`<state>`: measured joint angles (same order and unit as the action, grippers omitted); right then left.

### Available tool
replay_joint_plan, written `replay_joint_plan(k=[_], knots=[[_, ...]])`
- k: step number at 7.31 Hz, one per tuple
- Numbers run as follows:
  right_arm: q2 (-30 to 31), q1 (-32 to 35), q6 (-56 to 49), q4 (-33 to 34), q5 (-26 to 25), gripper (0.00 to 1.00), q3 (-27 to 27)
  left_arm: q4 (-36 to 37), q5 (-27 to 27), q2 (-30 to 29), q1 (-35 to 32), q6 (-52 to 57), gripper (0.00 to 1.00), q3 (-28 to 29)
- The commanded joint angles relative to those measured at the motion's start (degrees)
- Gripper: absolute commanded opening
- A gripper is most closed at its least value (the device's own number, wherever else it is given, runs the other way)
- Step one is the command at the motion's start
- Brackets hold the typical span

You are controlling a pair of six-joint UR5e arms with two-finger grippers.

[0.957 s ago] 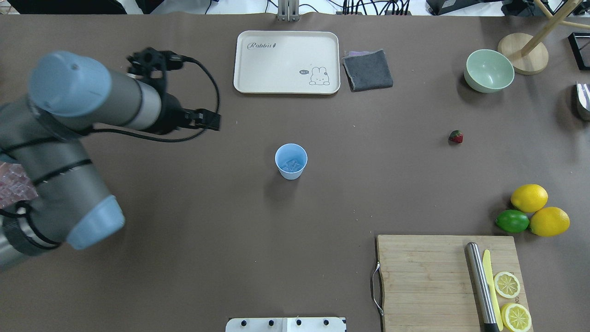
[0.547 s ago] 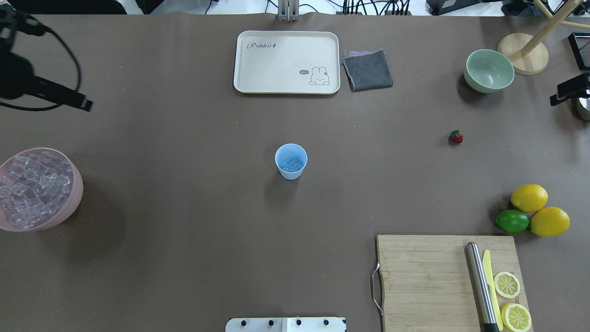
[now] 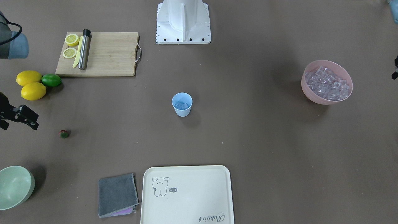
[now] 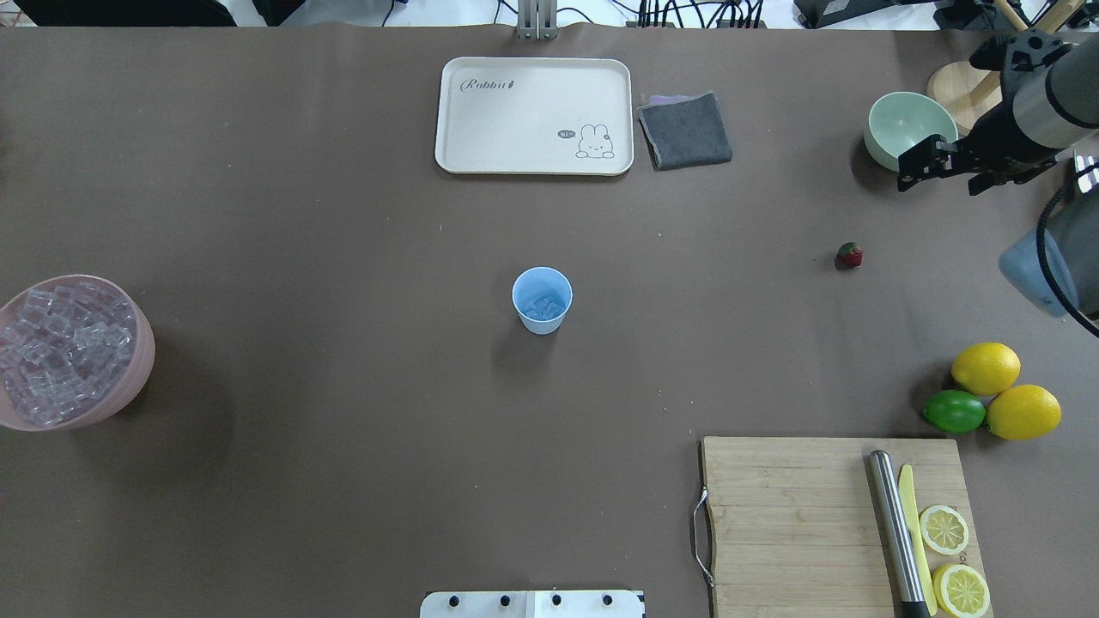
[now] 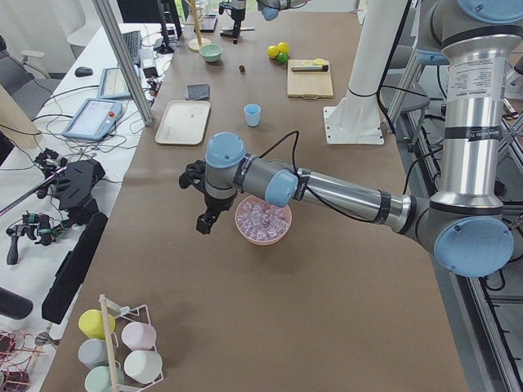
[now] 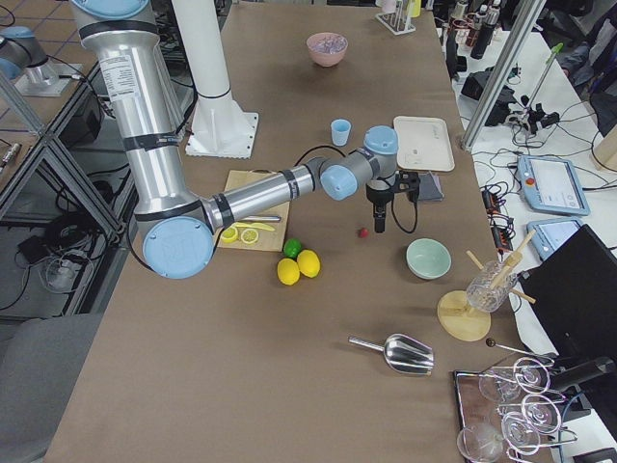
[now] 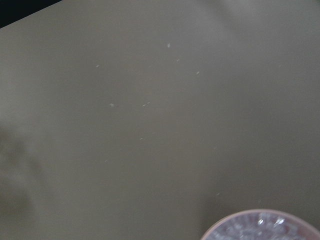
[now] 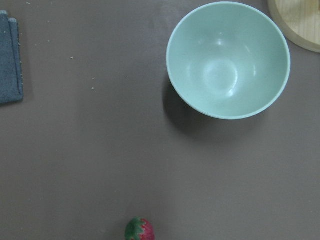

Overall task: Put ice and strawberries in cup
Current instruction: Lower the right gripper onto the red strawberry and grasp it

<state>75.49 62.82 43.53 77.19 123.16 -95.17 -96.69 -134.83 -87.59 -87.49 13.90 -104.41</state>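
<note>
From across the table, the cup [image 3: 182, 104] stands upright at mid-table with a few cubes of ice [image 3: 182, 106] in its bottom. The rest of the ice is heaped in the pink bowl [image 3: 311, 93], far off on the robot's left. The strawberry [image 3: 63, 133] lies alone on the table [image 3: 248, 140], well apart from the cup, between the lemons [image 3: 29, 84] and the pale green bowl [image 3: 15, 185]. The right gripper [image 3: 18, 122] hangs near the berry. Its jaws look apart and empty, though the frame edge cuts part of it off.

From overhead, that gripper sits by the green bowl's rim, not yet over the berry.

From the robot's left end, the left gripper [image 5: 206, 220] points down just beside the pink bowl. I cannot tell whether its jaws are apart or together.

From the right end, the right gripper points straight down, with the berry on the table near its tip.

The left wrist camera shows only bare table and a sliver of the pink bowl.

The right wrist camera catches the berry at its bottom edge.

The step in hand is probably picking up the strawberry. The gripper should first shift until the berry is centred in the wrist view. It can then descend straight down with the jaws either side and close gently, since a small round berry may roll or squash. The release should be low over the cup, which looks light and could tip.
</note>
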Motion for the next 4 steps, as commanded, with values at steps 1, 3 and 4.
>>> replay_joint_plan(k=[1, 3, 4], knots=[[-4.11, -2.86, 0.51, -1.32, -3.6, 1.0, 5.32, 1.79, -0.52, 2.94, -5.22, 7.35, 0.99, 1.93], [-3.95, -6.2, 5.31, -12.01, -4.24, 1.0, 11.56, 1.94, -0.26, 2.77, -5.14, 7.02, 0.99, 2.55], [-3.69, -8.74, 6.82, -12.49, -7.46, 1.0, 11.93, 2.03, -0.26, 2.77, -4.97, 7.01, 0.99, 2.55]])
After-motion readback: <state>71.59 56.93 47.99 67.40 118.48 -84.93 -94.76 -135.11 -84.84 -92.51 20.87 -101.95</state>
